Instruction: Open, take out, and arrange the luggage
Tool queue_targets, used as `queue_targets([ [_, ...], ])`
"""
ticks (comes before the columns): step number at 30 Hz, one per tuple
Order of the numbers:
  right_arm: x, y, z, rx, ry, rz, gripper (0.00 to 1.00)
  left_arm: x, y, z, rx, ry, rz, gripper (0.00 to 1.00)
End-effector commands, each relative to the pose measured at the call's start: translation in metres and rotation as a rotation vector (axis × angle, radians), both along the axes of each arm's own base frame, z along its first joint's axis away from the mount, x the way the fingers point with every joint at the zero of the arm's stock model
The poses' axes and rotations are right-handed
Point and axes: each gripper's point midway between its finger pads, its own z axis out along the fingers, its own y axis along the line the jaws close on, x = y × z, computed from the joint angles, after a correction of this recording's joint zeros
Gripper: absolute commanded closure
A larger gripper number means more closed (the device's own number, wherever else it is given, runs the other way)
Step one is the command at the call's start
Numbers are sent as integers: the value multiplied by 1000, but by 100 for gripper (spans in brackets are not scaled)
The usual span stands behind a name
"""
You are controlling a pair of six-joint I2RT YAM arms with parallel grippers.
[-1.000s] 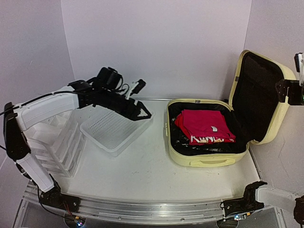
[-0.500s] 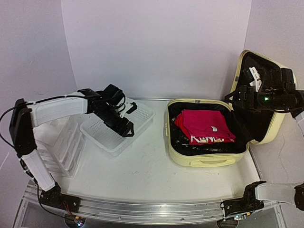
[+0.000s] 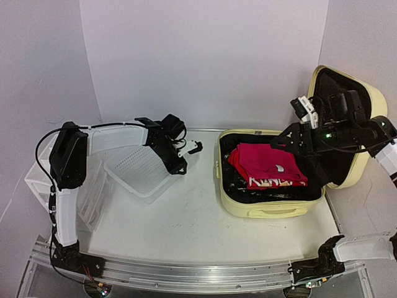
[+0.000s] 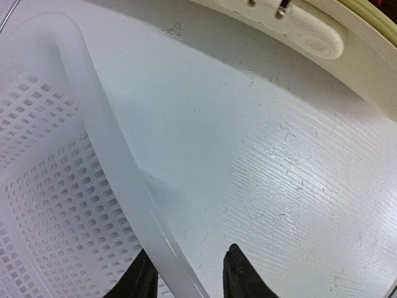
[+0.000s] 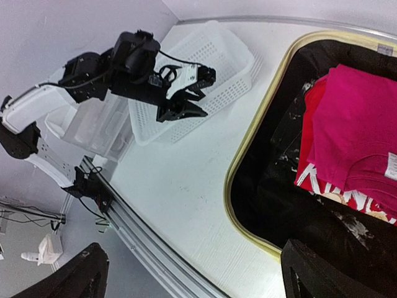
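Note:
The luggage [image 3: 268, 210], a pale-yellow hard-shell suitcase, lies open on the right of the table with its lid [image 3: 367, 118] standing up on its right side. Folded red and pink clothes [image 3: 267, 162] lie on its black lining. My right gripper [image 3: 296, 133] hovers above the open case, open wide and holding nothing; in the right wrist view its gap [image 5: 198, 279] is over the case's yellow rim [image 5: 248, 167] and the table. My left gripper [image 3: 180, 164] stands astride the right rim of the white mesh basket [image 3: 142, 171]. In the left wrist view the basket rim [image 4: 118, 161] passes between the fingers [image 4: 239, 276], with a gap on one side.
A white plastic drawer unit [image 3: 80, 186] stands at the far left beside the basket. Walls close in the table at the back and both sides. The metal rail [image 3: 186, 276] runs along the near edge. The suitcase latch [image 4: 310, 37] shows at the top of the left wrist view.
My left arm has come down to the basket's right rim and its jaws have narrowed around it. My right arm has swung left from the lid to above the open case.

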Motion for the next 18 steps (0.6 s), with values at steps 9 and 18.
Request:
queue_targets([
  [9, 23, 39, -57, -225, 19, 65, 2, -63, 11, 24, -60, -76, -397, 88],
  [18, 43, 24, -94, -408, 70, -20, 2, -112, 11, 15, -86, -2, -444, 92],
])
